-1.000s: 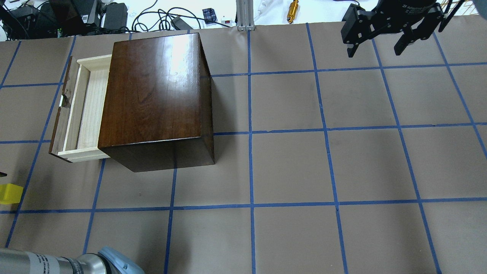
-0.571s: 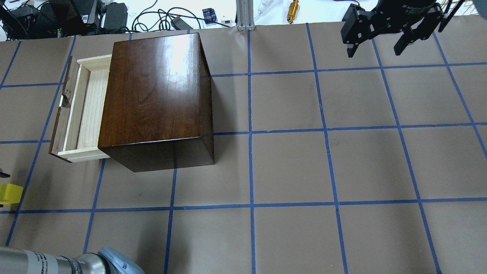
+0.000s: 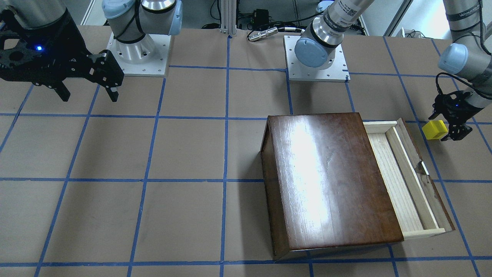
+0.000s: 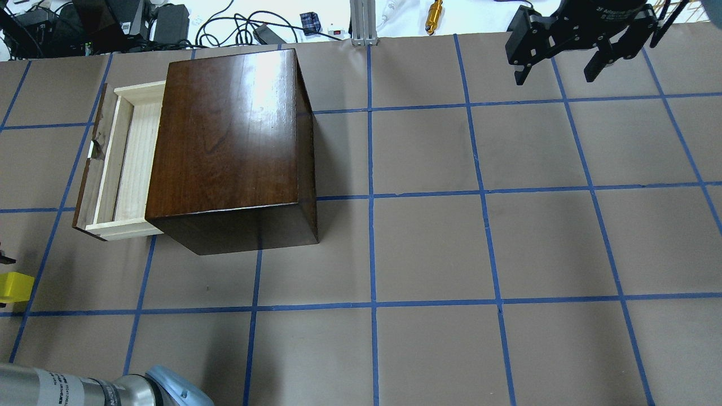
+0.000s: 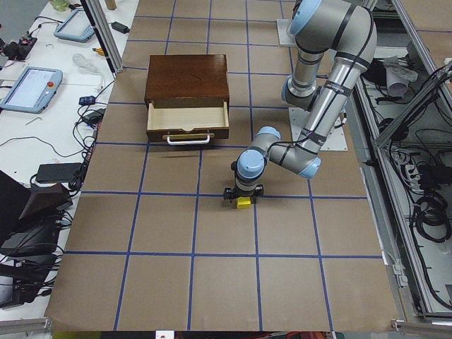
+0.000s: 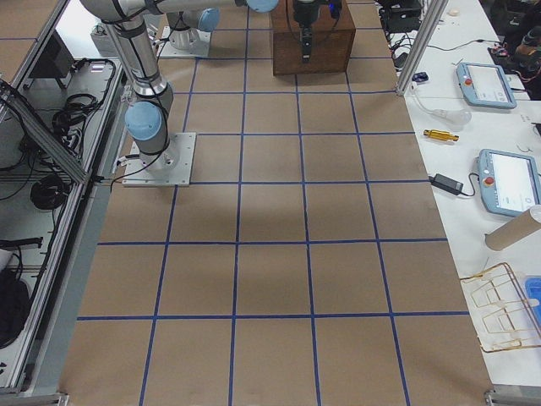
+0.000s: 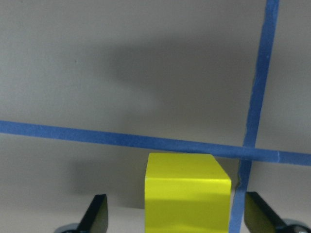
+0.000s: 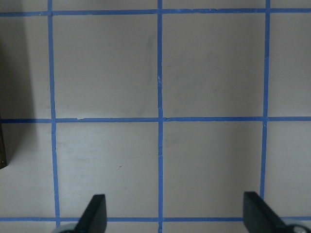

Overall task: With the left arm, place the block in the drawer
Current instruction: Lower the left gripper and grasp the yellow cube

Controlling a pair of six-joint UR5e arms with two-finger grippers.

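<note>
The yellow block [image 7: 187, 191] sits on the brown table paper between the fingers of my left gripper [image 7: 180, 221], with a gap on each side; the gripper is open. In the front-facing view the left gripper [image 3: 444, 129] stands low over the block [image 3: 434, 130], on the robot's side of the drawer. The block [image 4: 14, 286] shows at the overhead view's left edge. The drawer [image 4: 127, 163] is pulled out of the dark brown box [image 4: 231, 135] and holds nothing. My right gripper [image 4: 564, 65] is open and empty, high at the far right.
The box stands left of the table's middle, with the drawer's dark front panel [image 4: 90, 163] facing left. Blue tape lines grid the table paper. Cables and tools [image 4: 237, 25] lie beyond the far edge. The arm bases [image 3: 317, 54] are bolted down at the robot's side.
</note>
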